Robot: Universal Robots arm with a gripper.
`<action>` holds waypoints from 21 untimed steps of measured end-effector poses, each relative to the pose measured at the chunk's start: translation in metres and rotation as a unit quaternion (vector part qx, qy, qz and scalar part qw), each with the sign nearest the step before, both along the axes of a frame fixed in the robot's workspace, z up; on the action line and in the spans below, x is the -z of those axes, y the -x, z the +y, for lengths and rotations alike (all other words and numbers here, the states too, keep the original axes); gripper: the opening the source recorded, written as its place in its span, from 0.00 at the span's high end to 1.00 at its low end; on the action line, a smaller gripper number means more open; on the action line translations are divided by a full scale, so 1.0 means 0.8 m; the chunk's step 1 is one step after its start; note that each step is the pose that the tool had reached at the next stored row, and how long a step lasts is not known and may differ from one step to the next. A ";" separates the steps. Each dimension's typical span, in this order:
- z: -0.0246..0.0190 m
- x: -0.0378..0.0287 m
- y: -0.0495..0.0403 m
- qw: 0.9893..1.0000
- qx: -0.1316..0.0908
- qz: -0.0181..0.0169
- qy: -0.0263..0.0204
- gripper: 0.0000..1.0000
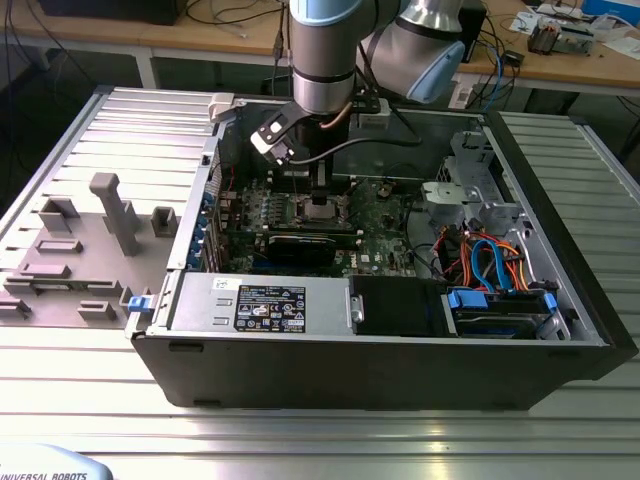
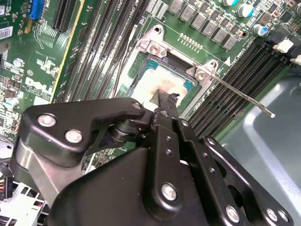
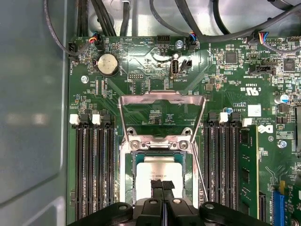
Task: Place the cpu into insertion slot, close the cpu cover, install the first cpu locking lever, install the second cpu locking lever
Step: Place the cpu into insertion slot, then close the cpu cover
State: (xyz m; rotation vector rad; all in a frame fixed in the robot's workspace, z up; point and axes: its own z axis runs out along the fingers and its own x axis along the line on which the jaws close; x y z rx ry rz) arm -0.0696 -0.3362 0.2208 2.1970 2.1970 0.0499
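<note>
A lab: open computer case [image 1: 350, 385] on slotted table [image 1: 300, 445], cable-strewn benches [image 1: 90, 30] behind.

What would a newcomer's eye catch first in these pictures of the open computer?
The black hand stands out first, its closed tips at the silver cpu lying in the insertion slot, mid-board. Next to it the cpu cover stands open, and a thin lever juts out alongside.
</note>
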 end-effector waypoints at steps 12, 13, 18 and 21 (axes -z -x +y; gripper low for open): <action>0.0000 -0.0015 0.000 1.000 0.000 0.000 -0.001 0.89; 0.0000 -0.0015 0.000 1.000 0.000 0.000 -0.001 0.89; 0.0000 -0.0036 0.000 1.000 0.000 0.000 -0.001 0.89; 0.0000 -0.0046 0.000 1.000 0.000 0.000 -0.001 0.89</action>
